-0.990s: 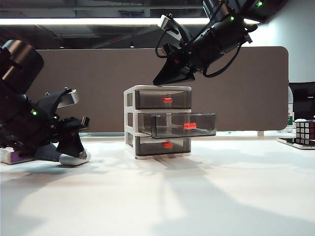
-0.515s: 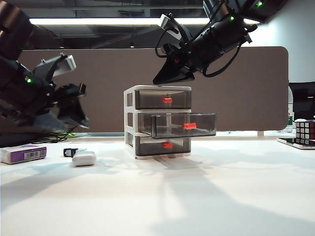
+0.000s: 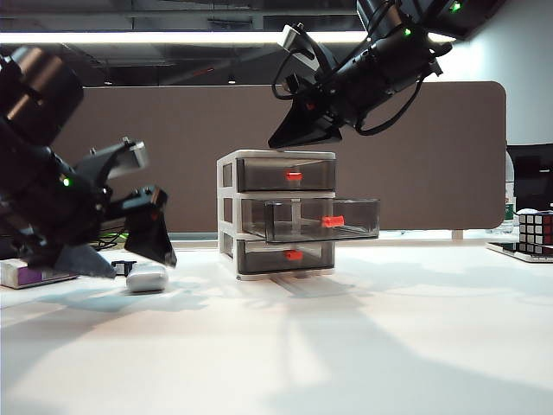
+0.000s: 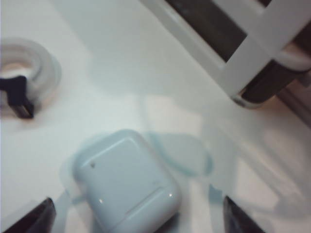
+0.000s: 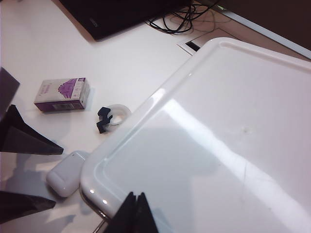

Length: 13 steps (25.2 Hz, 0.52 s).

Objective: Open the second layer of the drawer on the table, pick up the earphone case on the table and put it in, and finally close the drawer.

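The white earphone case (image 3: 147, 277) lies on the table (image 3: 346, 346), left of the drawer (image 3: 230, 212). My left gripper (image 3: 123, 252) hangs low over the case, open wide, one finger on each side and neither touching it. The left wrist view has the case (image 4: 126, 182) lying between my two dark fingertips (image 4: 35, 217). The second layer (image 3: 321, 220) stands pulled out, its orange-red handle (image 3: 333, 221) facing front. My right gripper (image 3: 302, 134) hovers just above the drawer's white top (image 5: 218, 136), shut with nothing in it (image 5: 136, 213).
A purple-and-white box (image 3: 26, 275) and a small black-and-clear item (image 3: 123, 267) lie just left of the case. A Rubik's cube (image 3: 536, 232) stands at the far right. A brown partition (image 3: 415, 156) closes off the back of the table.
My left gripper let go of the case, lifted off it, opened wide and came back down over it. The case stayed on the table. The right arm has not moved.
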{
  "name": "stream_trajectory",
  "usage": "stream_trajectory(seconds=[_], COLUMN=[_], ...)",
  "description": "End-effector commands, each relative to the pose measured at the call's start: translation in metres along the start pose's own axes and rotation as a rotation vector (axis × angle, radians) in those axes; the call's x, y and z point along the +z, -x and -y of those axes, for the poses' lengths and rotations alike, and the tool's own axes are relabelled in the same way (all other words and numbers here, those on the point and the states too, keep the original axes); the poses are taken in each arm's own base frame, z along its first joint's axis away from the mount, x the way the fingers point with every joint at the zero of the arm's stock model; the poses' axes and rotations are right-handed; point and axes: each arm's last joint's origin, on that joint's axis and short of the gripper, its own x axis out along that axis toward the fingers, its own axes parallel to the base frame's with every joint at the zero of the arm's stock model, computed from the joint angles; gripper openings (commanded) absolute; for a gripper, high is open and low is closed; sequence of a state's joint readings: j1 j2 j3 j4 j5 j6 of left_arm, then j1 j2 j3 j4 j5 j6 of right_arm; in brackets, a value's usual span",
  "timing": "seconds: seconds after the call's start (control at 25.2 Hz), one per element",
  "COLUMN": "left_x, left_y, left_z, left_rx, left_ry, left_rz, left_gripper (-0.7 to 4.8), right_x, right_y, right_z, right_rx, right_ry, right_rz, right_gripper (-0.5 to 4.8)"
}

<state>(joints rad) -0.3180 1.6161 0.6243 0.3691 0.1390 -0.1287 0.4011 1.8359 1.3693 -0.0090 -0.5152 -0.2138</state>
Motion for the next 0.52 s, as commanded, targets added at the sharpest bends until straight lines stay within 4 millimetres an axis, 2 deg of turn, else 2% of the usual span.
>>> stream_trajectory(seconds=[0.04, 0.52], left_x=[0.000, -0.003], left_y=[-0.006, -0.025], left_z=[0.002, -0.001], left_rx=[0.021, 0.059], left_ry=[0.001, 0.012], left_rz=[0.026, 0.010], left_gripper=[4.37, 4.36], right_x=[0.005, 0.005], right_y=[0.002, 0.002], right_z=[0.000, -0.001], right_rx=[-0.004, -0.005], right_ry=[0.008, 0.009], right_rz=[0.021, 0.021], right_gripper=[-0.04, -0.04])
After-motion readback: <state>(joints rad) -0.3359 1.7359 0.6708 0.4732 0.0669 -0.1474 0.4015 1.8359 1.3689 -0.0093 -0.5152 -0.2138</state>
